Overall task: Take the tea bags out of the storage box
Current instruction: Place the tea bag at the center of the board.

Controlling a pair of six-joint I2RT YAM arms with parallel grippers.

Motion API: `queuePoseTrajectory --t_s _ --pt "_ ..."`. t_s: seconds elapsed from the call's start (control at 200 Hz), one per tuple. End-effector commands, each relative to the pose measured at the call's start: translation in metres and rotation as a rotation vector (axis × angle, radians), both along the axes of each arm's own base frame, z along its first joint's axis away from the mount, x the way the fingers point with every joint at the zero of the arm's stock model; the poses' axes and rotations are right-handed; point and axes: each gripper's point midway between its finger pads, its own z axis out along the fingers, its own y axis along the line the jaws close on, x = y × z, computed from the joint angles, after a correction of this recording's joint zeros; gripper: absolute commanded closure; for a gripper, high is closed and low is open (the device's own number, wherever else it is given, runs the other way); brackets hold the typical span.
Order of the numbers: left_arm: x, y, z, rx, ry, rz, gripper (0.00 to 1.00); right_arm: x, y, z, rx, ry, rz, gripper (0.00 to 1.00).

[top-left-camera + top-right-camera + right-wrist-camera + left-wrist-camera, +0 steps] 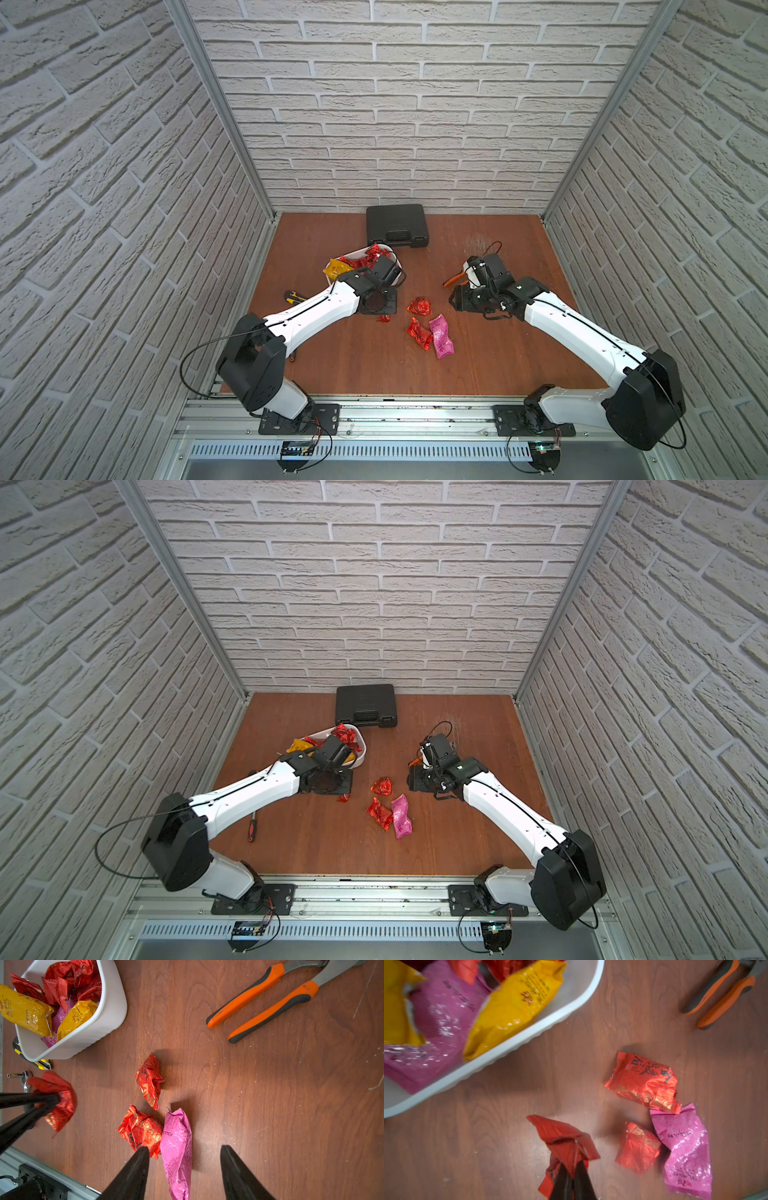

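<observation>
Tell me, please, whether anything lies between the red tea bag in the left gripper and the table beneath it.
Nothing visible. The left gripper holds the red tea bag past the storage box, over bare table; the loose tea bags lie aside.

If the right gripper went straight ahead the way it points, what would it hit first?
Most likely the pink tea bag, lying right ahead of the open right gripper; depth is unclear.

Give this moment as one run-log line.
left claw: shut on red tea bag; right claw: open, empty; storage box: tea bags remain; table: three loose bags out
</observation>
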Motion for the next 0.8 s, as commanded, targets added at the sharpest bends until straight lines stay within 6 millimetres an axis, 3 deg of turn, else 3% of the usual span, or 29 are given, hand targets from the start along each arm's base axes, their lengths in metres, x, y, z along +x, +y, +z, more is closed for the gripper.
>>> queuePoseTrajectory --t_s 0.0,0.095,0.225,0.33,0.395,0.485,0.605,0.685,0.795 --pt "0.011 -0.027 -0.004 -0.059 -0.001 0.032 1.00 -0.004 -0.006 0.010 0.022 -0.042 -0.023 0.40" --pt "0.008 -0.039 -0.020 -0.029 0.041 0.003 1.00 -0.012 -0.012 0.009 0.020 -0.047 -0.040 0.40" --pt "0.003 -0.041 -0.043 0.017 0.113 0.004 1.00 -0.021 -0.019 0.010 0.017 -0.055 -0.057 0.40" --pt "0.001 -0.044 -0.044 0.026 0.116 -0.010 0.77 -0.028 -0.024 0.010 0.010 -0.059 -0.069 0.40" --pt "0.001 -0.043 -0.035 0.028 0.088 -0.008 0.63 -0.030 -0.026 0.011 0.007 -0.062 -0.073 0.40" --pt "0.002 -0.035 -0.019 0.029 0.047 0.026 0.55 -0.032 -0.028 0.011 0.006 -0.065 -0.075 0.40" --pt "0.008 -0.024 0.024 -0.011 -0.071 0.081 0.43 -0.028 -0.022 0.015 0.023 -0.081 -0.050 0.40" --pt "0.016 -0.004 0.052 -0.026 -0.151 0.156 0.43 -0.020 -0.012 0.021 0.043 -0.102 -0.021 0.40" --pt "0.030 0.041 0.078 -0.080 -0.199 0.317 0.44 -0.003 0.007 0.031 0.041 -0.146 0.045 0.40"
